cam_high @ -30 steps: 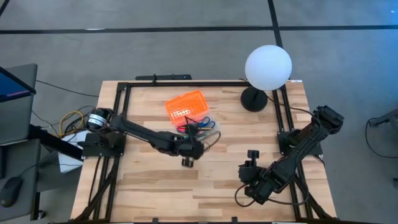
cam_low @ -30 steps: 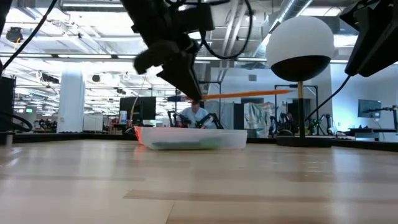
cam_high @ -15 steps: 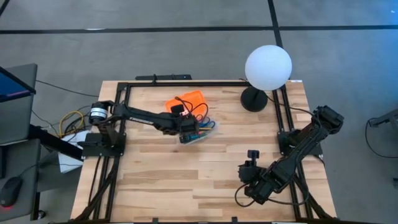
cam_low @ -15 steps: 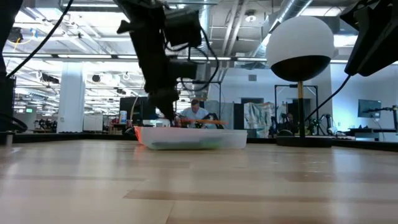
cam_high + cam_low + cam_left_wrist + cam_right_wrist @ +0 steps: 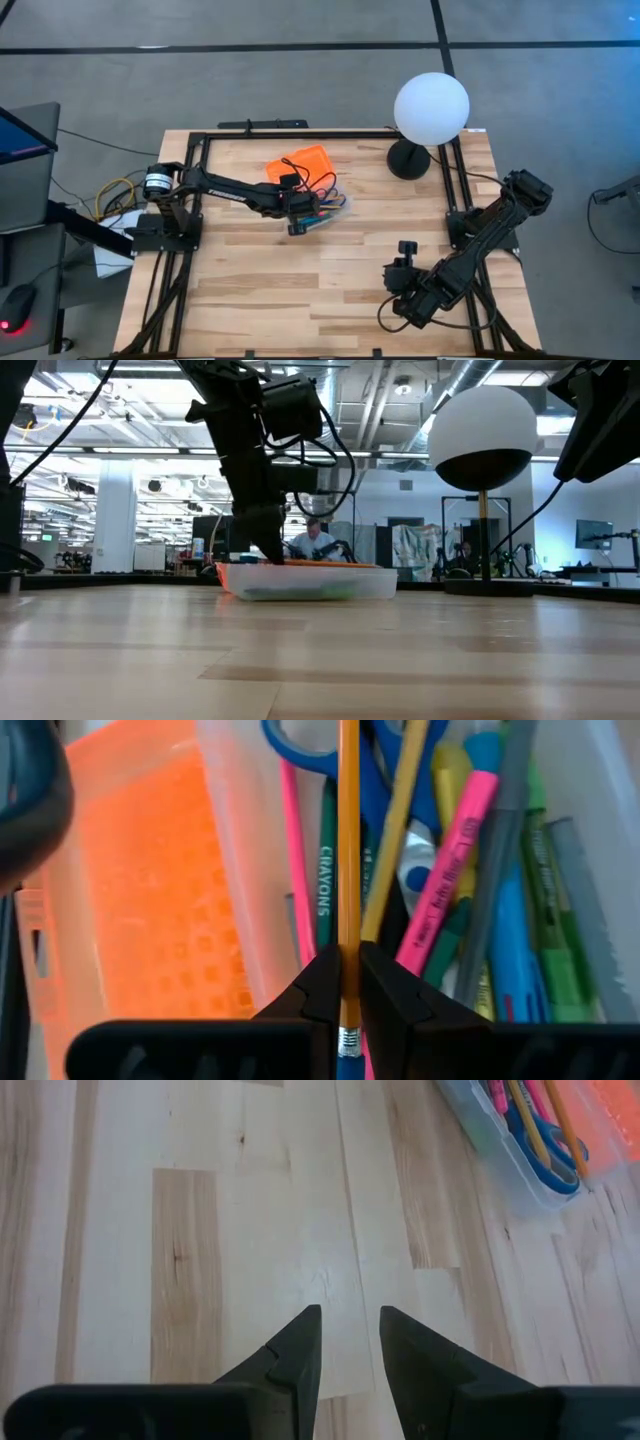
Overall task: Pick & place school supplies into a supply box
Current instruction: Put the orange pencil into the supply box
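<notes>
Over the box (image 5: 322,210) I have the left gripper (image 5: 297,213) lowered, its fingers (image 5: 322,982) pinched on an orange pencil (image 5: 348,840). In the left wrist view the pencil runs straight out from between the finger pads, above the supplies lying in the box: blue scissors (image 5: 330,750), a pink pen (image 5: 293,850), a green pencil marked CRAYONS (image 5: 326,870), a yellow pencil (image 5: 398,820), a pink highlighter (image 5: 458,850), a grey pen (image 5: 500,850) and green markers (image 5: 545,910). I cannot tell whether the pencil's far end touches the supplies under it.

The orange lid (image 5: 300,162) lies open beside the box, on the side toward the lamp's (image 5: 430,107) edge of the table (image 5: 260,290), and the left arm crosses over it. From table height I see the clear box (image 5: 310,582) resting flat on the wood, with the left gripper (image 5: 262,545) coming down at the box's left end and a thin orange line level along its top.

Well apart from the box, near the table's front right corner, the right gripper (image 5: 348,1342) hangs over bare wood, fingers apart with a narrow gap and nothing between them. Its wrist view catches one end of the box (image 5: 520,1140) with the scissors' handles (image 5: 545,1155) inside. The lamp stands behind the box, to its right.
</notes>
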Available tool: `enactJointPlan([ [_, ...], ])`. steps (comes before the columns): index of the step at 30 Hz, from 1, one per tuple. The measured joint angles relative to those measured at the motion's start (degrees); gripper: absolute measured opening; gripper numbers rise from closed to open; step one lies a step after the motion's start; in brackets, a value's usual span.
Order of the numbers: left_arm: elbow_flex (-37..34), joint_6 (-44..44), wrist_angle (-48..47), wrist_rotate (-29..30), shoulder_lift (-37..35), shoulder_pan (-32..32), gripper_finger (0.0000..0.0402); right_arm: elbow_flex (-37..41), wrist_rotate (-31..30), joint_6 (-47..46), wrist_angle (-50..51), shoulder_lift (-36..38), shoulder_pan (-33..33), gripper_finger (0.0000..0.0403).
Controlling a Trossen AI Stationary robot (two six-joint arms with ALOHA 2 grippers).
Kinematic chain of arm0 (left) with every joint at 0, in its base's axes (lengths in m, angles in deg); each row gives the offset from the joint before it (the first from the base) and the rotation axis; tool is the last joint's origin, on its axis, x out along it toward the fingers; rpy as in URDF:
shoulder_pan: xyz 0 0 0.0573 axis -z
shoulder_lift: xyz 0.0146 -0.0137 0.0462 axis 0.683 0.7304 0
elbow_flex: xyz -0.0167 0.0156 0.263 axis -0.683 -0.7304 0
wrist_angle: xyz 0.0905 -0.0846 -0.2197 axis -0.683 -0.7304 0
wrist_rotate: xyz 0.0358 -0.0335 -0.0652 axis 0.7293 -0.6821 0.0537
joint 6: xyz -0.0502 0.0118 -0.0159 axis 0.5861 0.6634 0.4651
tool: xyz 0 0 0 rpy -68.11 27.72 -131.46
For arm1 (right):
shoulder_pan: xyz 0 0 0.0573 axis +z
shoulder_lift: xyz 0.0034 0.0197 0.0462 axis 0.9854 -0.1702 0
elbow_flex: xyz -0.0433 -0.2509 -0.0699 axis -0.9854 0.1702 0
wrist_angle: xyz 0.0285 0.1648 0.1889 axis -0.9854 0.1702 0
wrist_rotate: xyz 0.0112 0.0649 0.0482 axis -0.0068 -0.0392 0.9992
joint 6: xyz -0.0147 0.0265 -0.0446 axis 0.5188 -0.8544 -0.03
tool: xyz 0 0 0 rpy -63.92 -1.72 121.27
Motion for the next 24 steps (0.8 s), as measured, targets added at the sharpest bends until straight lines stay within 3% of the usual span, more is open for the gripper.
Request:
enactJointPlan([
  [14,0.0,-0.5,-4.0,-0.2,0.0,0.2,0.002,0.0,0.0,0.0,0.0,0.0,0.0,0.0098],
  [24,0.0,-2.3,-3.9,0.0,0.0,0.2,0.006,0.0,-0.6,0.2,0.0,0.0,0.0,0.0098],
])
